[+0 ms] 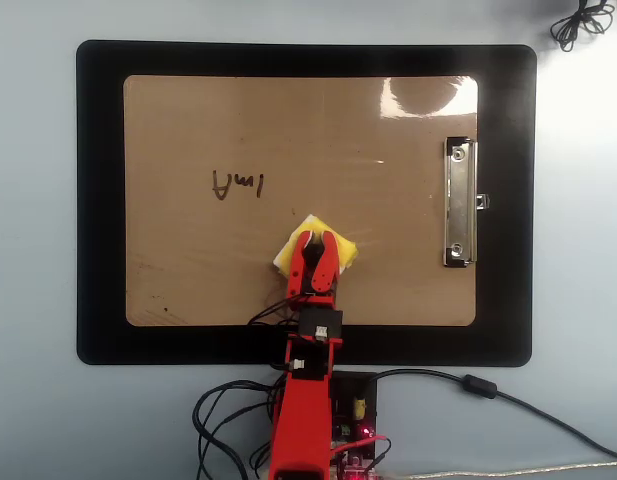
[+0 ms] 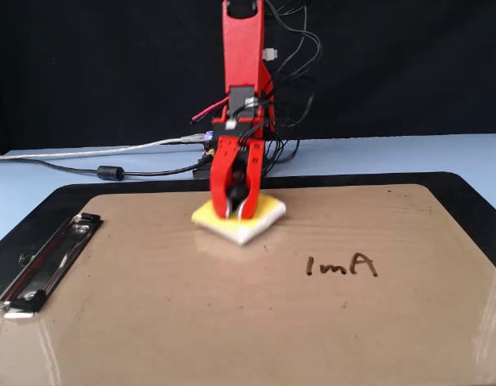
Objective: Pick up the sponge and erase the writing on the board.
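Plenty of bare board (image 1: pixel 188 110) all around the sponge (image 1: pixel 340 250) in the overhead view, so lots of room to slide in any direction. The sponge sits flat on the board, a bit below centre and near the edge closest to the arm's base. The red gripper (image 1: pixel 315 240) is right on top of it, jaws closed in around the sponge's middle, so I'd call it clamped on the sponge.

The writing (image 1: pixel 237 183) is up and to the left of the sponge in that view, clearly apart from it with clean tan surface between. In the fixed view the same letters (image 2: pixel 342 264) sit to the right and nearer the camera than the sponge (image 2: pixel 260 219).

Edges: the silver clip (image 1: pixel 460 203) is over at the right short edge in the overhead view, well away from the sponge. The board lies on a black mat (image 1: pixel 98 200) that frames it on every side, and that's on a pale blue table (image 1: pixel 33 250). Glossy surface, with glare near the clip corner. Cables (image 1: pixel 488 385) trail off by the arm base, clear of the board.
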`<state>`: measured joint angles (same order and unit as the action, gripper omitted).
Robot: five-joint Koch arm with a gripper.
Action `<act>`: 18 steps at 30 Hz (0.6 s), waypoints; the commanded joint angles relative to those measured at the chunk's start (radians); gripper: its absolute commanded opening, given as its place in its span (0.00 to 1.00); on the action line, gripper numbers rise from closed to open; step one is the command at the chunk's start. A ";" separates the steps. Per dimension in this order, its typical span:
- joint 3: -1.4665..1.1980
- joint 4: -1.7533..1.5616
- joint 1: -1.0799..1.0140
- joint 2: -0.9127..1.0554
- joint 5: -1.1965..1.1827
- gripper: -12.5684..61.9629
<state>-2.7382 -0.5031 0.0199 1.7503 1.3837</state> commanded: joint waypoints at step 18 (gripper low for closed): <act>0.103 -0.012 0.272 -0.075 0.092 0.06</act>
<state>-2.6584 -0.5047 0.2577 1.6705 1.4281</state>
